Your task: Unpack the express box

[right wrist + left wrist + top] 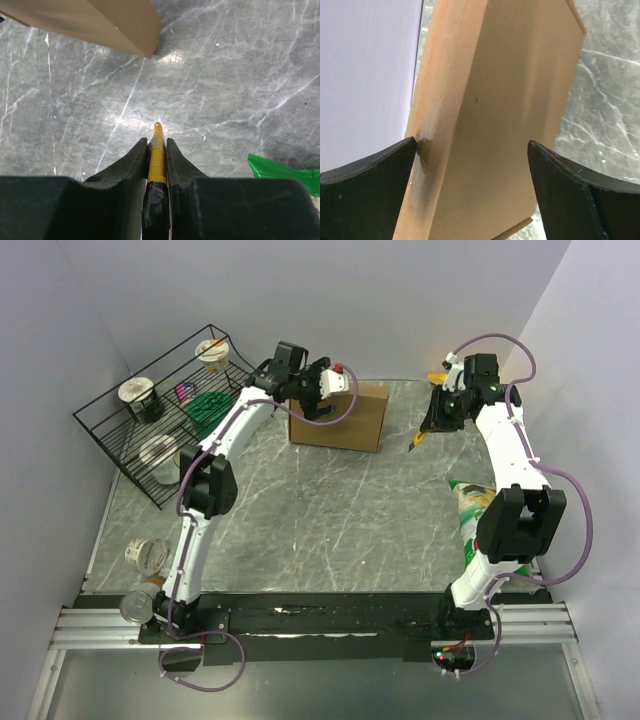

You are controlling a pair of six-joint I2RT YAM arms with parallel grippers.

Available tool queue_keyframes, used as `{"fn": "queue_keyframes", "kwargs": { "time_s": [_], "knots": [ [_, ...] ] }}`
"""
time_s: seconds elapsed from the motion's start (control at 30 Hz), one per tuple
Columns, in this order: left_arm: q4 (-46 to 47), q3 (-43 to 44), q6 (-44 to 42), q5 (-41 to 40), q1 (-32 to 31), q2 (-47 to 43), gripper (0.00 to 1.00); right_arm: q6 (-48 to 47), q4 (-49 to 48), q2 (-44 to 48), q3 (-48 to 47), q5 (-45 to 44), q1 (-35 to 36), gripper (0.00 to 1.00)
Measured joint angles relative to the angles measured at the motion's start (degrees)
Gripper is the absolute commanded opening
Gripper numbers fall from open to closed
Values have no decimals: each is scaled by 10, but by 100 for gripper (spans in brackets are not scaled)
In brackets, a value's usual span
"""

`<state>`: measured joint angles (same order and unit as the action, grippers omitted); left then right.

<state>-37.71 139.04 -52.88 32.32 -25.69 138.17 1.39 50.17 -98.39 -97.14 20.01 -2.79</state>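
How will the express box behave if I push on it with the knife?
Likely tippy: the express box stands on a narrow edge, so a push on its broad face could topple it unless the left hand straddling it steadies it. Probably stiff: its faces look flat, uncreased. It may slide on the glossy table.

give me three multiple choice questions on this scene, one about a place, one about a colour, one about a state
1. Where does the express box stand?
A. on the wire rack
B. at the far edge of the table
C. beside the arm bases

2. What colour is the tool in the right gripper?
A. yellow
B. red
C. blue

3. How is the right gripper?
A. open and empty
B. shut on the tool
C. out of view

Key: B, the top view shows it at the far edge; A, a yellow shaft pokes out; B, the gripper clamps both its sides.
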Motion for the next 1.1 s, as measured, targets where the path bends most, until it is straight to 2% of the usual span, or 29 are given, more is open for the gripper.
{"fn": "queue_keyframes", "kwargs": {
  "time_s": [0.13,0.17,0.27,0.4,0.5,0.67,0.9,1.1],
  "knots": [
    [7,-32,12,4,-1,-21,91,0,0,0,0,4,0,0],
    [13,-44,21,4,-1,-28,86,0,0,0,0,4,0,0],
    [29,-65,77,-5,-4,-46,79,4,10,-1,-19,5,0,0],
    [69,-83,192,-34,-9,-55,78,3,13,-2,-118,-49,22,0],
    [111,-111,278,-53,-12,-68,77,-17,-17,15,-180,-98,69,0],
    [145,-128,365,-87,-20,-76,77,-41,-34,36,-196,-149,140,0],
    [161,-157,459,-139,-32,-98,78,-38,-30,-41,-233,-225,143,0],
    [168,-218,521,-158,-41,-144,80,-28,-25,-82,-248,-238,146,0]
  ]
}}
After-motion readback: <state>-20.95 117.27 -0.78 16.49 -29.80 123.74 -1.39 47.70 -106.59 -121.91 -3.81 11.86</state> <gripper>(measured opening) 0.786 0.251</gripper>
